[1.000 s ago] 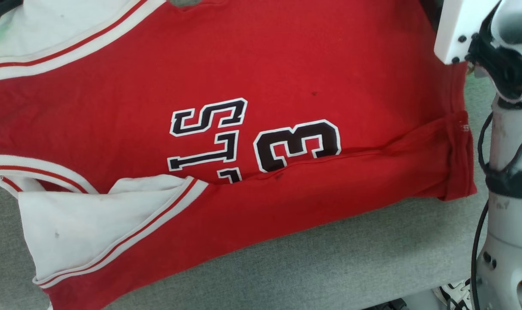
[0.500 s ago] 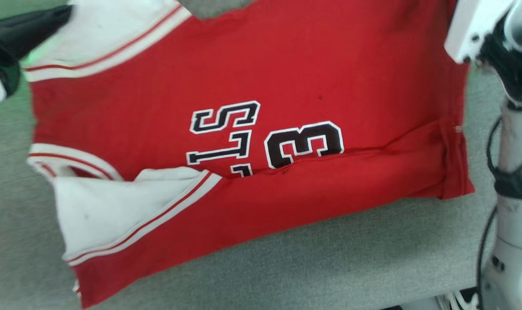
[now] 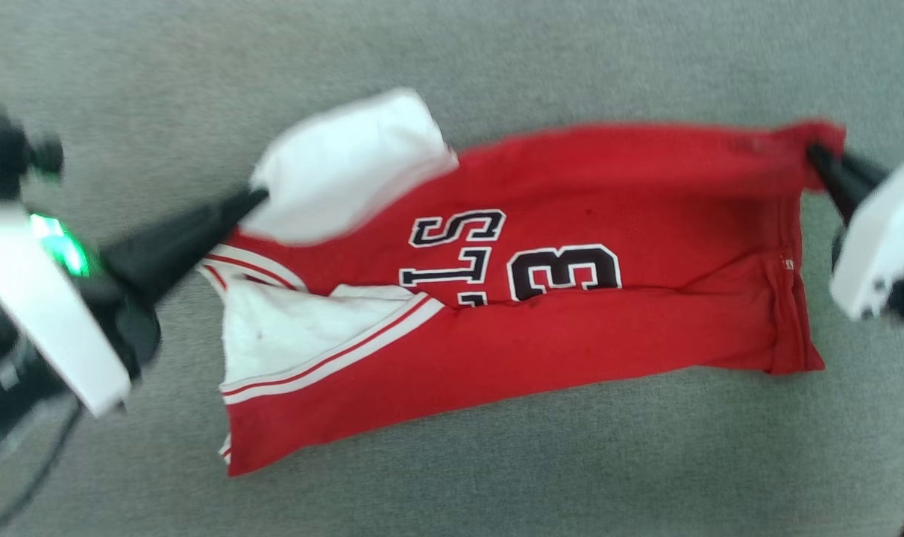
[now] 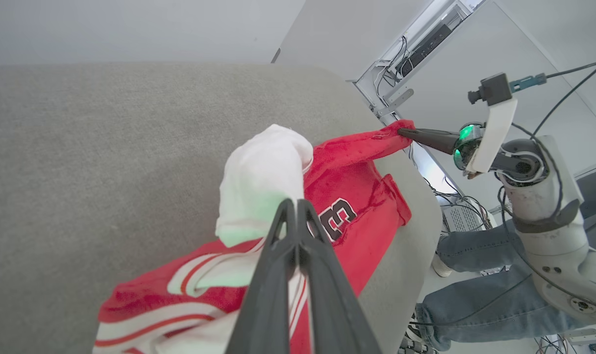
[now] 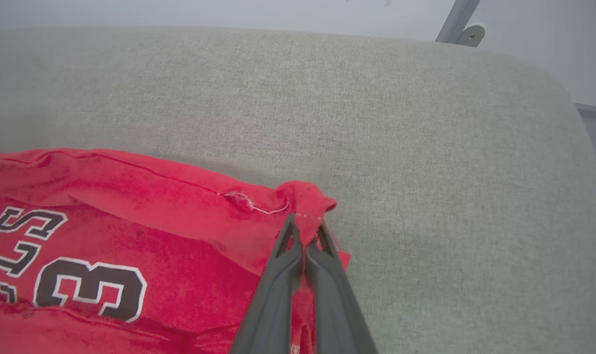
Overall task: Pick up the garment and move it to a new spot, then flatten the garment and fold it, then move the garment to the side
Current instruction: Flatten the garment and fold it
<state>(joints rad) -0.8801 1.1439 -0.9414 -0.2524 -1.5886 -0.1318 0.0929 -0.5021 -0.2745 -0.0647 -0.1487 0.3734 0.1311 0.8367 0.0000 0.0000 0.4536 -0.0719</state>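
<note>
Head view: left gripper (image 3: 252,200) clamped shut on the garment (image 3: 571,343) beside its white sleeve (image 3: 347,164), right gripper (image 3: 816,151) pinching the hem corner (image 3: 791,138); cloth spans between both fingertips over the grey cushion (image 3: 497,60); 1 lengthwise fold done; likely the 2nd starting; moving aside remains.

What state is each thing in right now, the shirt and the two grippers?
Shirt: lying on the grey cushion, near edge folded over, far edge pinched at both ends.
Left gripper: shut on the shirt beside the white sleeve.
Right gripper: shut on the shirt's red hem corner.
</note>
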